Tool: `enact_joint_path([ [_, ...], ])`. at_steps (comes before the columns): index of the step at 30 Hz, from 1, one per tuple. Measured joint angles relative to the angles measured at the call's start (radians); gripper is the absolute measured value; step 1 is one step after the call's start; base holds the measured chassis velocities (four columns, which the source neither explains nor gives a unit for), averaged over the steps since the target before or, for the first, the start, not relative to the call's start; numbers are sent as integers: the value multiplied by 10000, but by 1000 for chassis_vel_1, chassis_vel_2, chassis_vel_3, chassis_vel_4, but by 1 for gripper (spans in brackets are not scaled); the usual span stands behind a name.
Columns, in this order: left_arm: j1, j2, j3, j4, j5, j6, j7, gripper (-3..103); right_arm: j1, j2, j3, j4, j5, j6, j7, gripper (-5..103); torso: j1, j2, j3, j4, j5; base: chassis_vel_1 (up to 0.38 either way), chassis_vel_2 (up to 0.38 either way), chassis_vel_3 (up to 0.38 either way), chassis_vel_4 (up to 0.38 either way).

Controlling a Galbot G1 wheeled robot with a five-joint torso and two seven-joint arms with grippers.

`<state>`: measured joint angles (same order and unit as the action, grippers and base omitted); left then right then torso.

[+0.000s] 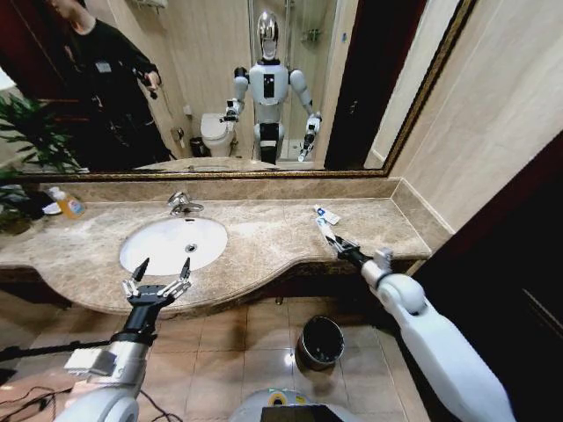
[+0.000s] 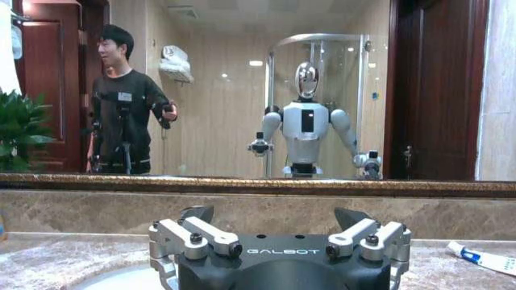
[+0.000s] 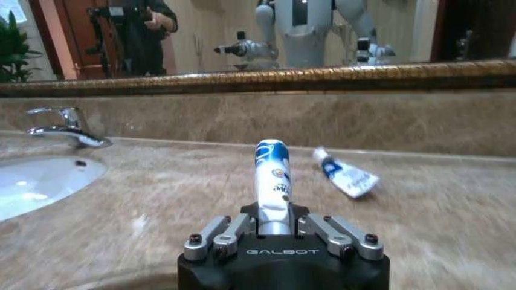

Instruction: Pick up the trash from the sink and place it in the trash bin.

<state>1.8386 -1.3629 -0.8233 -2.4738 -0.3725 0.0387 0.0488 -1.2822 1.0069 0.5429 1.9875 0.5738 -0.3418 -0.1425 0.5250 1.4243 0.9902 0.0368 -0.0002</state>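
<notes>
My right gripper (image 1: 338, 243) is shut on a white tube with blue marks (image 3: 272, 176), a piece of trash, and holds it just above the marble countertop to the right of the sink (image 1: 172, 243). A second white-and-blue tube (image 1: 326, 214) lies flat on the counter a little beyond it, near the back wall. My left gripper (image 1: 158, 280) hovers open over the counter's front edge, just in front of the white oval basin, with nothing between its fingers (image 2: 197, 213). The trash bin (image 1: 321, 341) stands on the tiled floor below the counter, between my two arms.
A chrome faucet (image 1: 183, 204) rises behind the basin. An orange soap bottle (image 1: 69, 205) and a green plant (image 1: 18, 158) sit at the counter's far left. A large mirror (image 1: 264, 88) covers the wall behind. A dark door panel (image 1: 519, 264) stands close on the right.
</notes>
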Motion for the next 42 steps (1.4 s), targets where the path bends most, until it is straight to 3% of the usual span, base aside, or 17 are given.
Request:
enact_joint_path([
  [4, 0, 0, 0, 0, 0, 0, 1, 100, -1312, 430, 724, 396, -374, 337, -362, 22, -1, 1, 0, -2, 2, 0, 0, 0, 0],
  [5, 0, -1, 0, 0, 0, 0, -1, 100, -2324, 922, 1258, 502, -719, 762, -685, 22, 0, 0, 1, 0, 0, 0, 0, 0, 0],
  [12, 0, 0, 0, 0, 0, 0, 0, 100, -3213, 1808, 1625, -221, -1631, 1417, -1128, 22, 0, 0, 1, 0, 2, 0, 0, 0, 0],
  [21, 0, 0, 0, 0, 0, 0, 0, 100, -2761, 2776, 1031, -2478, -2823, 1725, -1219, 22, 1, -1, 2, 0, 3, 0, 0, 0, 0],
  [32, 0, 0, 0, 0, 0, 0, 0, 100, -1744, 3562, 538, -5065, -3097, 1747, -663, 22, 1, -1, 2, 1, 2, 0, 0, 0, 0],
  [42, 0, 0, 0, 0, 0, 0, 0, 100, -1459, 3695, 500, -6051, -3126, 2050, -512, 22, 1, -1, 2, 1, 0, 0, 0, 0, 0],
])
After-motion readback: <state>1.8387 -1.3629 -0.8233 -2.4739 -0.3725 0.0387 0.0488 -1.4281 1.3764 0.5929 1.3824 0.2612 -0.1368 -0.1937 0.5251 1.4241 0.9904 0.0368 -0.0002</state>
